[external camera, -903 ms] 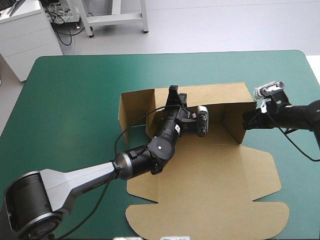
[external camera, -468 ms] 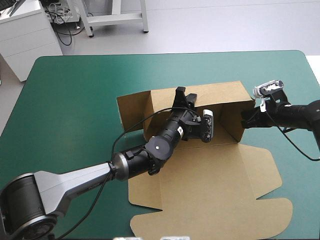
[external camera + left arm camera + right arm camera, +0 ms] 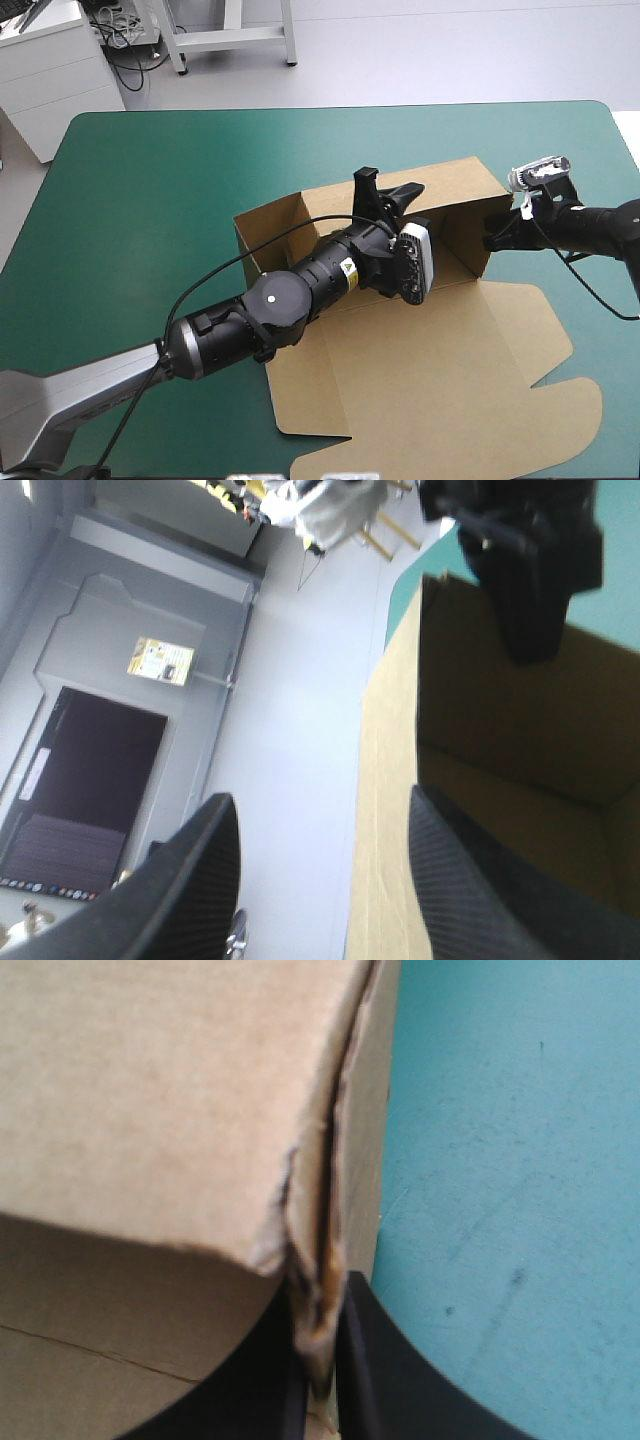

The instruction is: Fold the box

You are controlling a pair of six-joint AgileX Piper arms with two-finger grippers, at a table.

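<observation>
At centre frame the left gripper stands wide, above the box, which lies from centre to lower right on the table, walls raised, lid flat. At right, the right gripper pinches its end wall.

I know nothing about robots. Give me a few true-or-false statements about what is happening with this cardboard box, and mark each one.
1. The right jaws are shut on the box at its right wall. True.
2. The left jaws are shut. False: they stand open, above the box.
3. The lid lies flat on the teal-green cover. True.
4. The box is one flat sheet with no walls up. False: its far and side walls stand raised.
</observation>
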